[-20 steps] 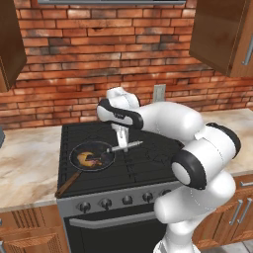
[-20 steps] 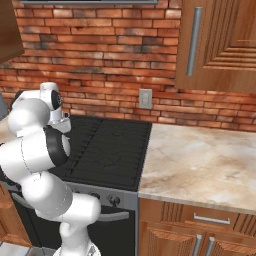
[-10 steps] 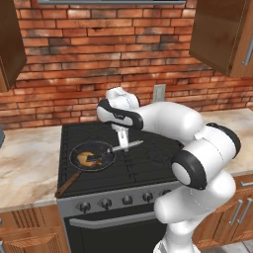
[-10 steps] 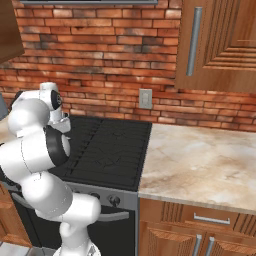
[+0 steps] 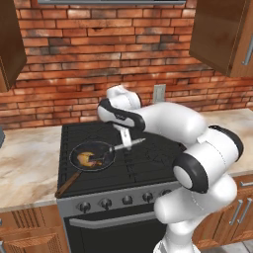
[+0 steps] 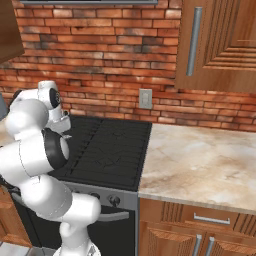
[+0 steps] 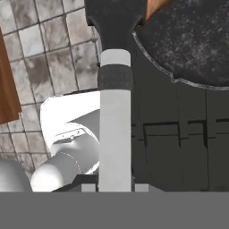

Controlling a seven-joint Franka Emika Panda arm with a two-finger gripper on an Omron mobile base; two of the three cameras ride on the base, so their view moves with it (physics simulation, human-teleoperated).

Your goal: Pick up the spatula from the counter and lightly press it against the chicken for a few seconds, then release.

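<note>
My jaws are closed on the spatula point(image 7: 115, 134). Its pale round handle runs straight up between them in the hand view. I hold it on the lower part of the handle, below the dark collar where the black blade begins.

I judge the spatula to be light and stiff in the handle, and the blade is thin and may bend a little. The handle looks smooth, so it could turn or slide in my grip when the blade meets resistance. The blade is far from my hold and works like a lever, so I think the press must be gentle and go straight down.

Beyond the collar, the blade reaches over the rim of the dark pan point(image 7: 188, 44). The chicken point(image 5: 86, 158) lies in the pan, partly under the blade tip. I cannot tell whether the blade touches it or is a little apart. The chicken is probably soft and could slide on the pan floor under a slanted push.

The pan stands on the front left part of the stove point(image 5: 148, 163), and its long handle points toward the front left corner. The marble bench point(image 5: 24, 158) continues past the left edge of the stove, and a brick wall closes the back.
</note>
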